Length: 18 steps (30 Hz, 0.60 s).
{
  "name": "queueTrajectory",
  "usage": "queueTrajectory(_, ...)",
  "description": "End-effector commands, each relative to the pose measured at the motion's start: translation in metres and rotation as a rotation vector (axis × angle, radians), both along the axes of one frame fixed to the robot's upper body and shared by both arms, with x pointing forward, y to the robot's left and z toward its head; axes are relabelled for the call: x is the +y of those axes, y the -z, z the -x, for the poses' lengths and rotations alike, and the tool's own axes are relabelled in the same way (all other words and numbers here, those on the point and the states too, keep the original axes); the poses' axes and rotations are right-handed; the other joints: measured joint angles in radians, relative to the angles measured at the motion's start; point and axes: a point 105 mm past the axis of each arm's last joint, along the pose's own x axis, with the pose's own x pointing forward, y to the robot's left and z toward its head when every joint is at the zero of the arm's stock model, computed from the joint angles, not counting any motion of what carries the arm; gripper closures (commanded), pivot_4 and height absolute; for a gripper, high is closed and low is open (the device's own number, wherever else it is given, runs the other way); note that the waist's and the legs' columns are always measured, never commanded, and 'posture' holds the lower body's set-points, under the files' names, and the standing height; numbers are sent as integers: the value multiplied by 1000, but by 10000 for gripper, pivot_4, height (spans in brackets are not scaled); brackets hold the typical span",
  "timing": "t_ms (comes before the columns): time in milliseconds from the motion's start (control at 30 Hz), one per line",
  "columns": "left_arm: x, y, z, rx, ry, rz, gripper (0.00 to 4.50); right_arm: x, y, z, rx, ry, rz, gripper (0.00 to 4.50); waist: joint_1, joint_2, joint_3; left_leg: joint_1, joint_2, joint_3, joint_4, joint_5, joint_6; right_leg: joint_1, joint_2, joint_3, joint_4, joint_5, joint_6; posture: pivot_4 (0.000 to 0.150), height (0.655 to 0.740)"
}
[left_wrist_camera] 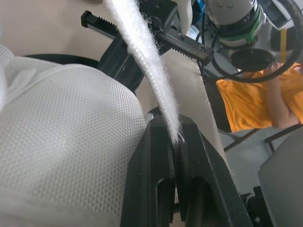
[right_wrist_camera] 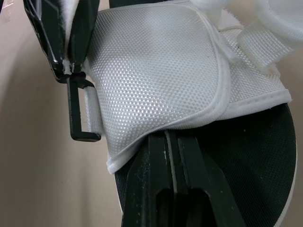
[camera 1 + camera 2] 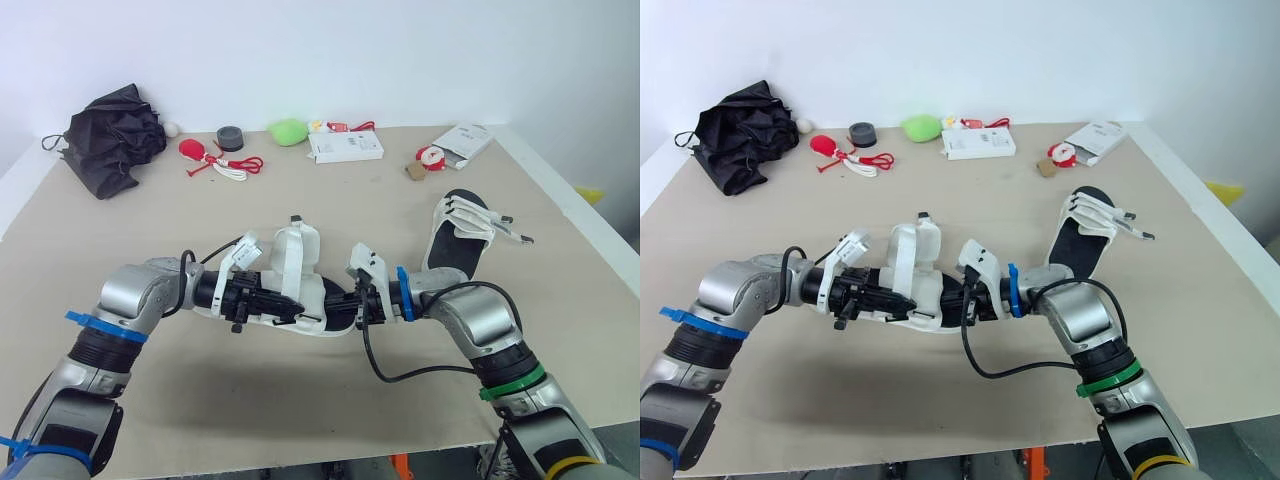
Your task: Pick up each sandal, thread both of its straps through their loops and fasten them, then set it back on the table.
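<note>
While left fingers pinch its strap, sandal rests on the table.

Both forearms angle inward; left claw clamped; right claw clamped.

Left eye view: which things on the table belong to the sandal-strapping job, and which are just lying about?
Job: white mesh sandal with black sole, gripped by left hand and right hand; second white-strapped black sandal lying on the table.

Lying about: black folded umbrella; grey tape roll; green soft lump; flat white box; open white box; red-and-white corded trinket.
</note>
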Motion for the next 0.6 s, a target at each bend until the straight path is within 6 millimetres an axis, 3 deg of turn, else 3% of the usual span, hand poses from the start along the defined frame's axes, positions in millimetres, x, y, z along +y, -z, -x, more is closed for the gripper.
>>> queueTrajectory(33, 6, -1, -3, -79, -22, -24, 44537, 2, 11, 4, 46, -5, 11, 45000, 1, 0, 0, 0, 0, 0, 0, 0, 0, 0, 0, 0, 0, 0, 0, 1500, 7400)
queueTrajectory(233, 7, -9, -17, -247, -123, 16, 44537, 3, 12, 6, 47, -8, 10, 45000, 1, 0, 0, 1, 1, 0, 0, 1, 0, 0, 0, 0, 1, 1, -1, 1500, 7400)
queueTrajectory(433, 5, 2, 11, -229, -62, 14, 44537, 3, 10, 5, 44, -12, 7, 45000, 1, 0, 0, 1, 1, 0, 0, 2, 0, 0, -1, 0, 1, 1, -1, 1500, 7400)
queueTrajectory(600, 6, 10, 15, -259, -86, 1, 44537, 4, 10, 3, 44, -14, 8, 45000, 2, 0, 0, 1, 1, 0, 0, 2, 0, 0, -1, 0, 1, 1, -1, 1500, 7400)
